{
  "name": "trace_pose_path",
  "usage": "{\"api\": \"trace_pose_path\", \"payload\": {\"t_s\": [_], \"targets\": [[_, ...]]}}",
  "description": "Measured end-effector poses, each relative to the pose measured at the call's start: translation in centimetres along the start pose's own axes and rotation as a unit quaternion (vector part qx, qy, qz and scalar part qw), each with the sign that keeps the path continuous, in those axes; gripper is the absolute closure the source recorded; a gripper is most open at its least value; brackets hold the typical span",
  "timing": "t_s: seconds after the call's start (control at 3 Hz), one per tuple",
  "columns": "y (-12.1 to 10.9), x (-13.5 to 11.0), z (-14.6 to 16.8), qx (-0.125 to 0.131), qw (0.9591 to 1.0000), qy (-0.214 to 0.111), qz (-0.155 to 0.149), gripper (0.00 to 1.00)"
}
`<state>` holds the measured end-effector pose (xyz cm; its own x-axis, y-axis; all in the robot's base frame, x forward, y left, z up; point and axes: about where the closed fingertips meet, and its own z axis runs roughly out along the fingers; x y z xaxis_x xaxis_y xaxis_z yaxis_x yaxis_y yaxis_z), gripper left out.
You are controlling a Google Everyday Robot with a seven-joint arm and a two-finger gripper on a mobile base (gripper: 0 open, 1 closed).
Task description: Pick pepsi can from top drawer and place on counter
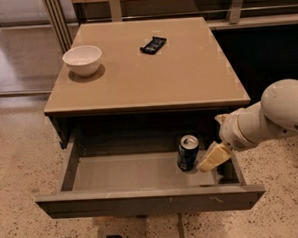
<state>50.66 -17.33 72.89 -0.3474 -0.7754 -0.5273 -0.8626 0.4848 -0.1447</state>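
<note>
Pepsi can [188, 153] stands upright inside the top drawer [143, 202], on the grey inner floor toward the right end, with its silver top facing up. The drawer stands open beneath the tabletop [152, 83], its flat grey front panel nearest the camera.

At the far left of the tabletop sits a white bowl [82, 59], about midway between front and back. Further right, near the back edge and well apart from the bowl, lies a flat black wrapped bar [153, 44].

To the right of the can, the claw [213, 157] hangs low in the drawer's right end, just beside the can; a pale tip of it reaches down next to the can's right side. The claw is spread wide; whether it touches the can cannot be told. Behind it, the white arm [276, 112] comes in from the right edge, over the drawer's right wall.
</note>
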Motion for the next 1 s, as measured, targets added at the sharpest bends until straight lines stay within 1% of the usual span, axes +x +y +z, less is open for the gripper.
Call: {"api": "trace_pose_path", "payload": {"t_s": [0.33, 0.67, 1.0], "targets": [[0.4, -0.3, 1.6, -0.007, 0.9999, -0.012, 0.004, 0.19], [0.7, -0.7, 3.4, -0.012, 0.9996, -0.024, 0.007, 0.24], [0.9, -1.0, 5.1, -0.015, 0.9993, -0.035, 0.005, 0.21]]}}
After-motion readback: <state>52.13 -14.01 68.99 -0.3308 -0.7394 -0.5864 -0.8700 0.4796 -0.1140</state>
